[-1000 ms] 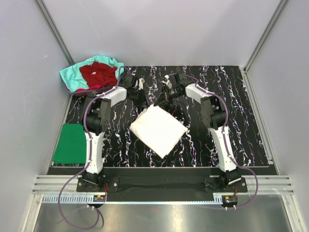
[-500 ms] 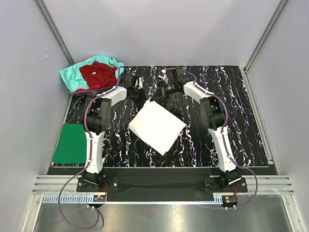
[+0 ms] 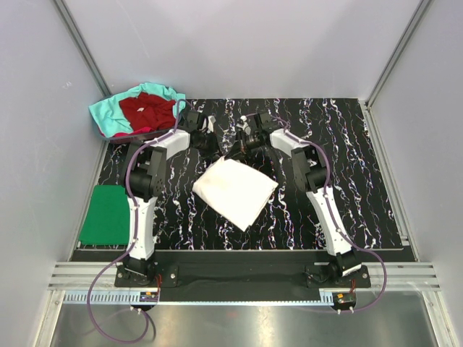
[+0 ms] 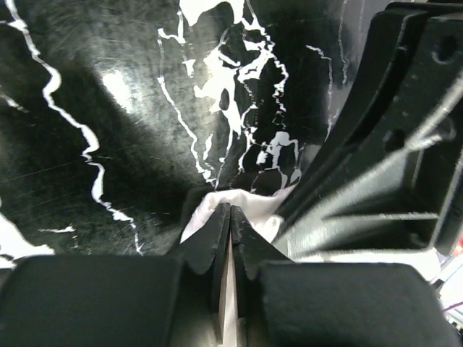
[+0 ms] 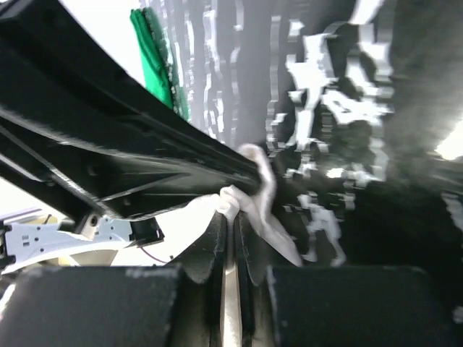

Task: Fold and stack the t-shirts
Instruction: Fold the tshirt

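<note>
Top view: the white shirt [image 3: 235,191] is seen folded into a tilted square at mid-table [image 3: 347,166]. Its far corner is reached by both grippers. The left gripper [image 3: 215,147] and right gripper [image 3: 241,147] are found close together at that corner. A green shirt [image 3: 106,215] is laid folded flat at the left edge, beside the left arm. A red shirt [image 3: 148,110] is heaped on a teal shirt [image 3: 105,116] at the far left corner, well apart from the white one. Left wrist: the fingers [image 4: 217,231] are seen pressed almost together, with a thin strip of white cloth pinched between them. More white cloth [image 4: 264,217] is bunched just past the tips on the black marbled surface. Right wrist (blurred): the fingers [image 5: 215,235] are likewise pressed close, and white cloth is nipped between them. A twisted fold [image 5: 271,224] is raised just beyond the tips, and the green shirt [image 5: 152,50] is made out at top left.
</note>
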`<control>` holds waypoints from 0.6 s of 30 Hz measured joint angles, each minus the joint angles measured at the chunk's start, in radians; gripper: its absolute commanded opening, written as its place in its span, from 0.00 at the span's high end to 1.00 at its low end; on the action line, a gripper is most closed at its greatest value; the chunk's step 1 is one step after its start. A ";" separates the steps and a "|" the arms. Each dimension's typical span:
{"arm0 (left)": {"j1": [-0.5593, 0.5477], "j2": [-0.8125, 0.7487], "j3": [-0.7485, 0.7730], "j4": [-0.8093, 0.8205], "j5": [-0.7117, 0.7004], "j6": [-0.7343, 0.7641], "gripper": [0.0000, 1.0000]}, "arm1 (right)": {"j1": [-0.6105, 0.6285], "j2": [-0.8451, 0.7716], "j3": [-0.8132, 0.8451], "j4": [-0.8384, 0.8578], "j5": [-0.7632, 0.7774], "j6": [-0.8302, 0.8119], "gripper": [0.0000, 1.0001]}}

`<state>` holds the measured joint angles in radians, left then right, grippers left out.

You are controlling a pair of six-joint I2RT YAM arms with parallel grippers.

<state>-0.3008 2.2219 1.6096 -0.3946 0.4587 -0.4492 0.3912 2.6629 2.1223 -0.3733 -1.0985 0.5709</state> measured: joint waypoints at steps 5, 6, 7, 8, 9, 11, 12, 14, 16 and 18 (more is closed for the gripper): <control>0.000 -0.018 0.003 -0.039 -0.040 0.016 0.72 | -0.012 0.005 0.000 -0.005 0.009 0.002 0.89; 0.001 -0.022 0.012 -0.062 -0.055 0.023 0.70 | -0.014 0.005 0.000 -0.006 0.010 0.002 0.89; 0.001 -0.027 0.021 -0.085 -0.074 0.031 0.68 | -0.016 0.006 0.000 -0.006 0.013 0.002 0.89; 0.001 -0.034 0.030 -0.109 -0.089 0.039 0.67 | -0.018 0.007 0.000 -0.006 0.014 0.002 0.89; 0.002 -0.042 0.040 -0.135 -0.105 0.047 0.66 | -0.019 0.007 0.000 -0.007 0.016 0.002 0.89; 0.008 -0.068 0.056 -0.179 -0.138 0.062 0.66 | -0.021 0.007 0.000 -0.006 0.017 0.003 0.89; 0.013 -0.090 0.060 -0.200 -0.153 0.071 0.66 | -0.023 0.007 0.000 -0.006 0.017 0.005 0.89; 0.021 -0.147 0.058 -0.229 -0.167 0.086 0.71 | -0.024 0.008 0.000 -0.006 0.018 0.015 0.88; 0.032 -0.229 0.023 -0.218 -0.158 0.093 0.76 | -0.024 0.011 0.000 -0.001 0.017 0.031 0.87; 0.037 -0.337 -0.063 -0.171 -0.117 0.090 0.80 | -0.025 0.022 0.006 0.010 0.014 0.053 0.87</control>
<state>-0.2642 1.8851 1.5471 -0.5659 0.3420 -0.3588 0.3664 2.6846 2.1288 -0.3630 -1.0840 0.6235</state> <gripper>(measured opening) 0.237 0.132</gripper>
